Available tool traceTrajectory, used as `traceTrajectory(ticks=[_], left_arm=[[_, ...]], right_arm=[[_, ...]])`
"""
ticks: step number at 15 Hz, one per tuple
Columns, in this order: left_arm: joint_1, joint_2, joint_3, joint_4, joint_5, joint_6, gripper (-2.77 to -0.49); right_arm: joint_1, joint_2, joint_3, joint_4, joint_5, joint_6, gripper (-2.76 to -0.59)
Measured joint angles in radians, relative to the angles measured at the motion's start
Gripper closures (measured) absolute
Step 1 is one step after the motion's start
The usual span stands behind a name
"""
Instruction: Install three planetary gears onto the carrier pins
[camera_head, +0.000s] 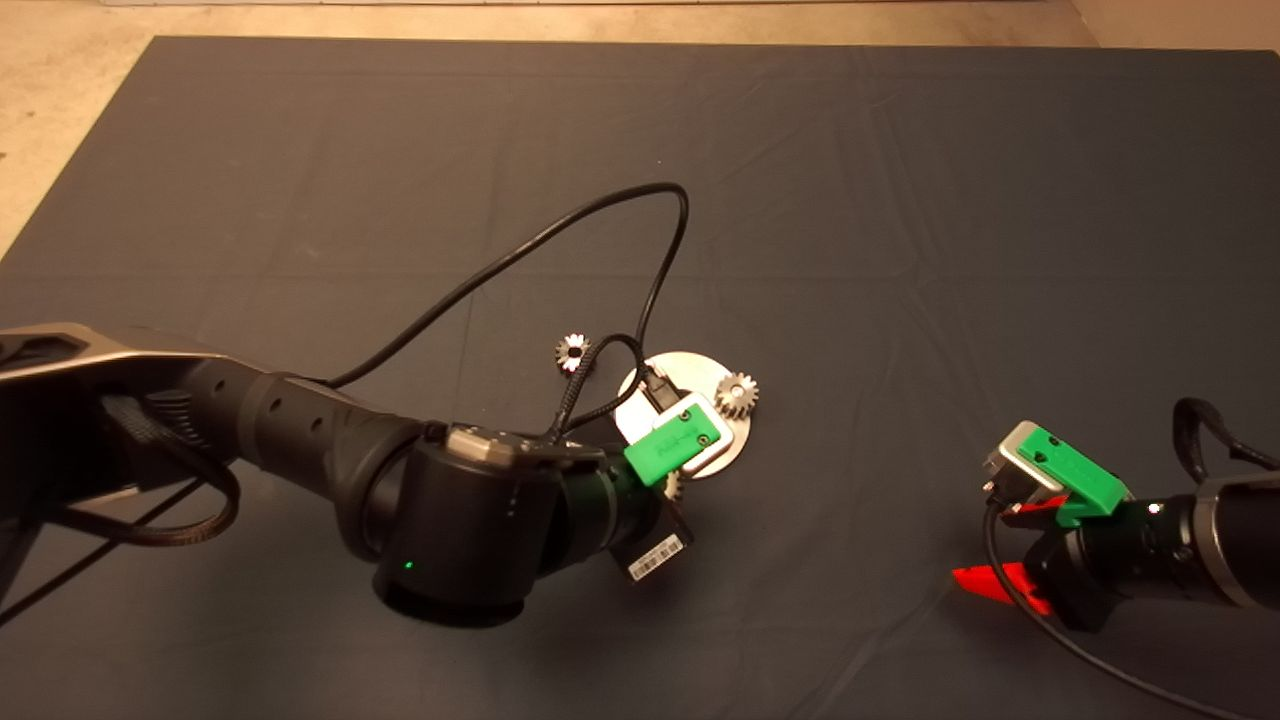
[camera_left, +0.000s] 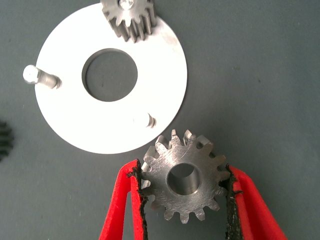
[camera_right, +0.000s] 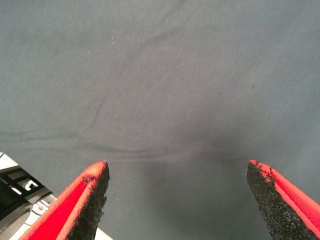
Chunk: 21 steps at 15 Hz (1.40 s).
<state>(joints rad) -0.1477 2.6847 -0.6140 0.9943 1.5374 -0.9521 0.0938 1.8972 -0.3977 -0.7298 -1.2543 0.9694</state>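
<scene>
The left gripper (camera_left: 184, 187) clamps a gear (camera_left: 184, 181) flat, bore facing down, just beside a bare pin (camera_left: 149, 120) on the disc (camera_left: 67, 112), probably for lowering. The right gripper (camera_right: 177, 200) waits wide open.
</scene>
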Motion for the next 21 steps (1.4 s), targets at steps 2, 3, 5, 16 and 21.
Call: traceTrajectory(ticks=[2, 3, 5, 16, 21], left_arm=[[-0.001, 0.012, -0.028, -0.002, -0.001, 0.015, -0.64], [-0.002, 0.014, -0.035, -0.006, 0.000, 0.020, -0.64], [-0.003, 0.014, -0.053, -0.016, 0.000, 0.027, -0.64], [-0.008, 0.050, -0.130, -0.047, -0.001, 0.079, -0.64], [-0.008, 0.054, -0.141, -0.048, -0.001, 0.097, -0.64]], right_arm=[[-0.002, 0.000, 0.000, 0.000, -0.001, 0.000, -2.02], [-0.002, 0.000, 0.000, 0.000, 0.000, 0.000, -2.02], [-0.002, 0.000, 0.000, 0.000, 0.001, 0.000, -2.02], [-0.002, -0.005, 0.000, 0.000, 0.013, 0.000, -2.02], [-0.002, -0.005, 0.000, 0.000, 0.020, 0.000, -2.02]])
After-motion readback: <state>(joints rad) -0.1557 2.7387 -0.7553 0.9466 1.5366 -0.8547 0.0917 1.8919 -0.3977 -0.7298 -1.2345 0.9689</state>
